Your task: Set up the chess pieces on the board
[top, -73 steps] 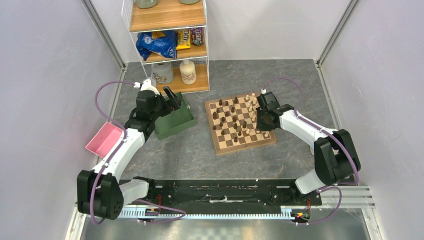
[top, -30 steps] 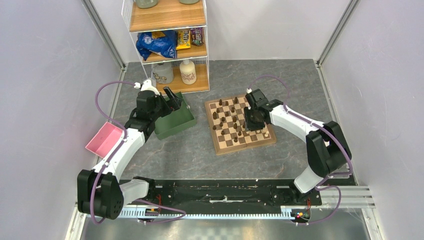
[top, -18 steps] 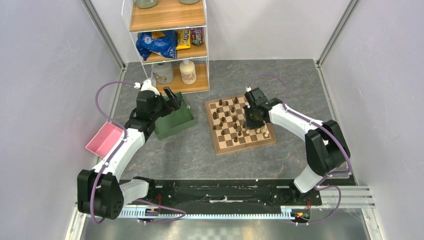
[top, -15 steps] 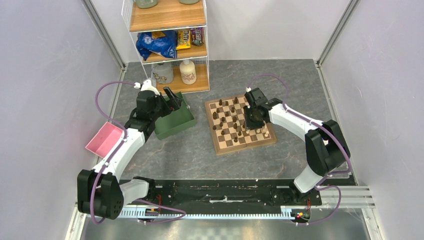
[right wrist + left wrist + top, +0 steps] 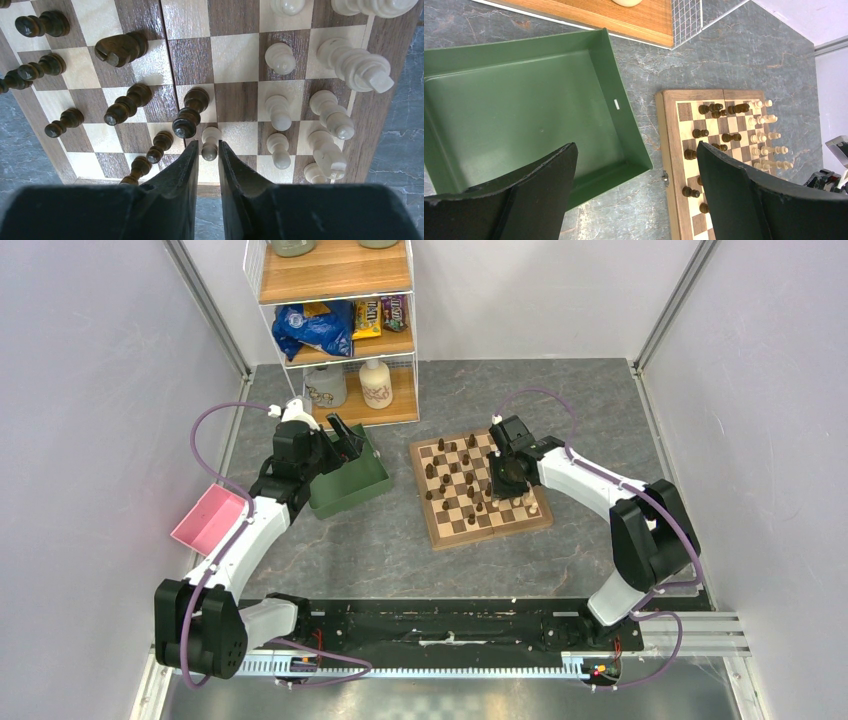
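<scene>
The chessboard (image 5: 441, 531) lies right of centre, with dark pieces (image 5: 445, 468) scattered over its left and middle squares and cream pieces (image 5: 528, 502) near its right edge. My right gripper (image 5: 503, 481) hangs over the board's middle. In the right wrist view it (image 5: 207, 146) is slightly open, with its fingertips at either side of a standing cream pawn (image 5: 210, 141), next to a dark pawn (image 5: 187, 117). My left gripper (image 5: 346, 439) is wide open and empty above the green tray (image 5: 345, 492); in the left wrist view it (image 5: 636, 150) spans the tray's edge (image 5: 624, 120) and the board (image 5: 667, 150).
A pink bin (image 5: 208, 520) sits at the far left. A wire shelf (image 5: 340, 335) with snacks and bottles stands at the back. Grey stone tabletop (image 5: 400, 550) lies between the tray, the board and the arm bases.
My right gripper moved left from the board's right part to its middle, then stayed still over the cream pawn. The left arm has not moved.
</scene>
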You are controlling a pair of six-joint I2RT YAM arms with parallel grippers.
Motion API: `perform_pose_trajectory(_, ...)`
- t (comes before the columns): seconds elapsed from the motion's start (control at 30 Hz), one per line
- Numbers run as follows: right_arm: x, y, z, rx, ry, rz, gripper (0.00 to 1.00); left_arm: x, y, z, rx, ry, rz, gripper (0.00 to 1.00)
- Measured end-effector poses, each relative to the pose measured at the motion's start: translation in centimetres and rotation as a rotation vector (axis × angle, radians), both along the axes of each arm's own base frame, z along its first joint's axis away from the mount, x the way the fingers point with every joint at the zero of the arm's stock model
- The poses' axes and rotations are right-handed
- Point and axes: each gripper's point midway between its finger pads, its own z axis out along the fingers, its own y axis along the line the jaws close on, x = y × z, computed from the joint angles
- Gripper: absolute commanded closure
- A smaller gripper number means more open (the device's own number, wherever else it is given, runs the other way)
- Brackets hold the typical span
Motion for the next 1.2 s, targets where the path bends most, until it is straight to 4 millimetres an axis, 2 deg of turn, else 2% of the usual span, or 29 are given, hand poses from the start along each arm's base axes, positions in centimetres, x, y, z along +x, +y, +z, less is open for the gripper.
perform_pose_trajectory(0.13, 0.0, 0.0, -0.2, -0.003, 0.007, 0.000, 0.67, 0.0, 0.0, 0.0, 0.000, 0.000, 0.000, 0.04)
perform_pose_trajectory(0.57, -0.1, -0.1, -0.3, -0.005, 0.011, 0.000, 0.84, 0.0, 0.0, 0.0, 0.000, 0.000, 0.000, 0.04)
perform_pose_trajectory(0.77, -0.2, -0.2, -0.2, -0.008, 0.011, -0.002, 0.85, 0.0, 0.0, 0.0, 0.000, 0.000, 0.000, 0.04)
perform_pose_trajectory(1.07, -2.4, -2.0, 2.0, -0.009, -0.038, -0.030, 0.86, 0.0, 0.0, 0.0, 0.000, 0.000, 0.000, 0.04)
perform_pose_trajectory(1.2, -3.3, -3.3, 1.9, -0.025, -0.031, -0.056, 0.85, 0.0, 0.0, 0.0, 0.000, 0.000, 0.000, 0.04)
